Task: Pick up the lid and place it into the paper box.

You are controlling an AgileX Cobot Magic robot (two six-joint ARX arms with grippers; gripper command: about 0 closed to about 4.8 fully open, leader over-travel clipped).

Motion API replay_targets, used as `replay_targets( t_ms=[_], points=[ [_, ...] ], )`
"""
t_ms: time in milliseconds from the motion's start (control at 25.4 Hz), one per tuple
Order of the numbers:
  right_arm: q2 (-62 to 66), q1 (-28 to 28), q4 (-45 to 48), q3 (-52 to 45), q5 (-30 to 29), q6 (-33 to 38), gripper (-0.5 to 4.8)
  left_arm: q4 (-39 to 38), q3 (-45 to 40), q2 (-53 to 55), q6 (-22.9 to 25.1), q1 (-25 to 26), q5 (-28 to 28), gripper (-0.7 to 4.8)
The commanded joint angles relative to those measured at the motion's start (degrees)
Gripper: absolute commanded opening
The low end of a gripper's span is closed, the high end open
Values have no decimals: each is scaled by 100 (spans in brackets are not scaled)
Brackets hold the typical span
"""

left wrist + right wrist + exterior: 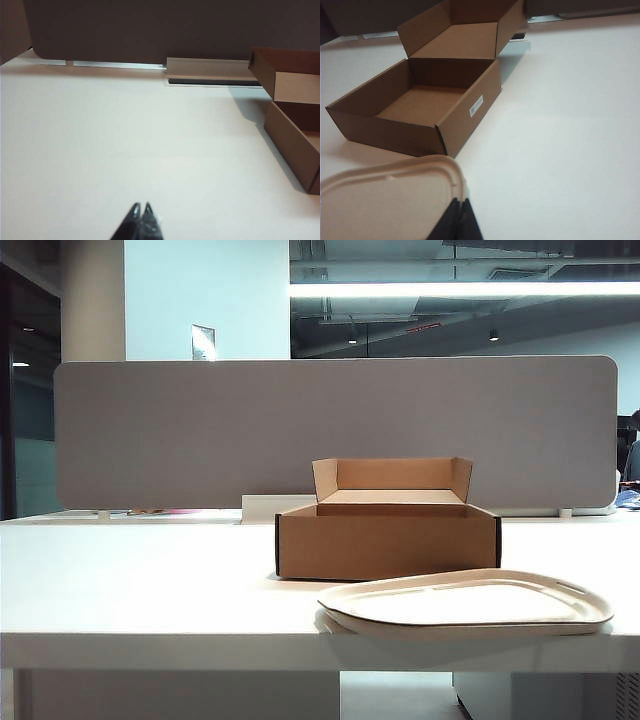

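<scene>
Exterior view: one white table (pixel 150 590), one box (pixel 388 540), one lid (pixel 465 602). No arm appears in this view. Box sits on the table right of centre, open, its back flap (pixel 392 474) upright with two side tabs. Lid lies flat on the table just in front of the box, nearer the front edge, reaching further right than the box; one slot cutout (pixel 571 587) shows at its right end. One grey partition (pixel 330 430) stands behind the table.

Left wrist view: left hand (pixel 141 210) low over bare table, two finger tips pressed together, holding nothing. Box is off to one side, well apart from it.

Right wrist view: right hand (pixel 458 204) with two fingers closed together, empty, tips at the lid's rim; contact cannot be judged. Box interior is empty; one small white label (pixel 476 105) on its side wall.
</scene>
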Motion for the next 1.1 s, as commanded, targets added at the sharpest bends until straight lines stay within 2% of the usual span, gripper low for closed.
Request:
replay_targets(
  t_ms=[39, 511, 747, 905, 1101],
  points=[
    [-11, 4, 35, 46, -15, 251, -5, -37, 17, 7, 2, 0, 33, -5],
    [280, 4, -273, 905, 55, 369, -5, -525, 17, 7, 0, 0, 57, -5],
    [1410, 4, -289, 1558, 28, 404, -3, -525, 17, 7, 0, 0, 74, -5],
    [2151, 4, -280, 1875, -79, 719, 1, -529, 17, 7, 0, 0, 74, -5],
    [3195, 4, -278, 2199, -302, 817, 59, -533, 17, 7, 0, 0, 74, -5]
  ],
)
